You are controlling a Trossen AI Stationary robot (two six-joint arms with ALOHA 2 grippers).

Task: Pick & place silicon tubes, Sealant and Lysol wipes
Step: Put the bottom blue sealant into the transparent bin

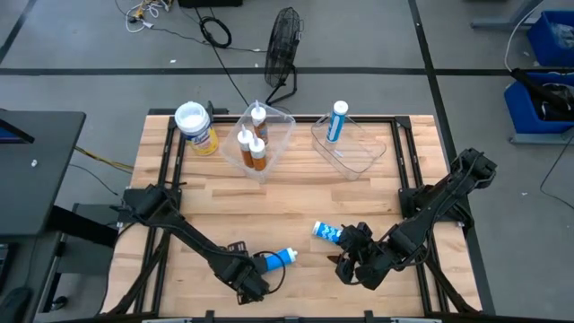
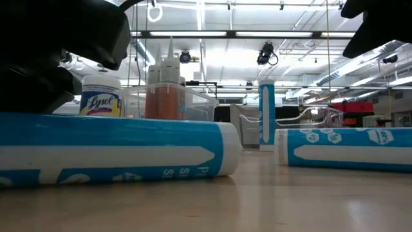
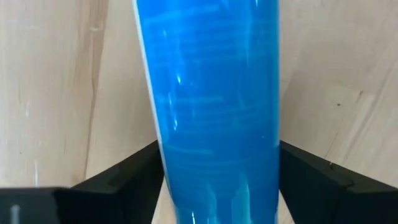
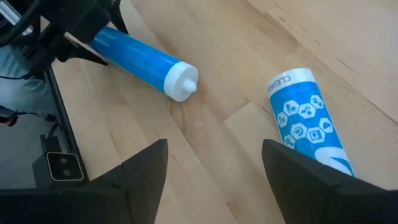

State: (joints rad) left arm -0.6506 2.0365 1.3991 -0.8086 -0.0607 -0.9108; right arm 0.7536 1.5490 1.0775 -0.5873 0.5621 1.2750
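A blue sealant tube with a white cap (image 1: 280, 258) lies on its side on the wooden table near the front edge; it also shows in the right wrist view (image 4: 146, 59). My left gripper (image 1: 254, 274) is closing on its capless end. A second blue tube (image 1: 326, 233) lies on its side to the right, and my right gripper (image 1: 345, 266) is open and empty just beside it. The yellow Lysol wipes canister (image 1: 197, 126) stands upright at the far left. Three orange-brown tubes (image 1: 253, 144) stand in a clear bin. My left gripper has the blue tube's two sides (image 3: 174, 174) between its two fingers (image 3: 124, 180), near the end away from the white cap. The fingers point almost straight down and straddle the tube. The tube lies on its side on the table.
A second clear bin (image 1: 354, 148) at the far right holds an upright blue tube (image 1: 337, 121). Black frame rails (image 1: 170, 152) run along the table's left and right sides. Bare wood lies between the bins and the two lying tubes.
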